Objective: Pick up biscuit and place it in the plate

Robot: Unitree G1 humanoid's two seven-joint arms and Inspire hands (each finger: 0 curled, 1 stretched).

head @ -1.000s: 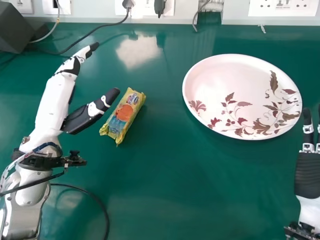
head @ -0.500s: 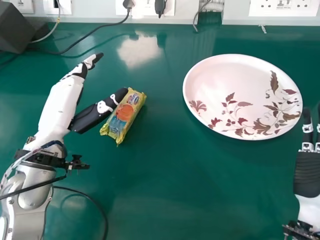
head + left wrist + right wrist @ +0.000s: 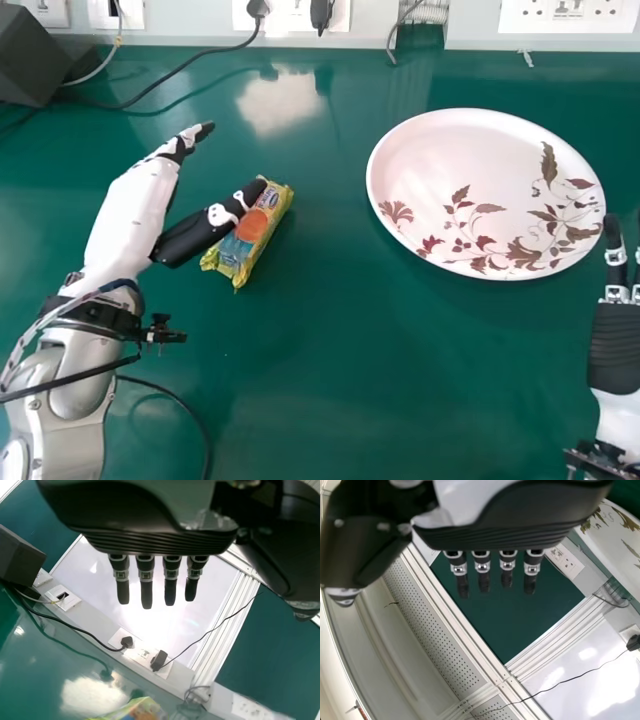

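Since the earlier frames, the left hand (image 3: 132,215) has moved rightward, its thumb now overlapping the biscuit (image 3: 248,230). Behind the glossy green bench (image 3: 380,380), a pale wall (image 3: 180,24) with sockets (image 3: 568,12) lines its far edge. Both hands are open, fingers straight, the right hand (image 3: 614,350) over at the right; whether the thumb touches, I cannot tell. Yellow-wrapped, the biscuit lies slanted, left of the leaf-patterned plate (image 3: 440,160).

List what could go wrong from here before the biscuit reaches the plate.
The left hand is open, its thumb overlapping the biscuit packet near one end, so closing might spin or push the packet rather than grip it. The plate sits well off to the right across bare table, so a weak grip could drop the packet on the way.
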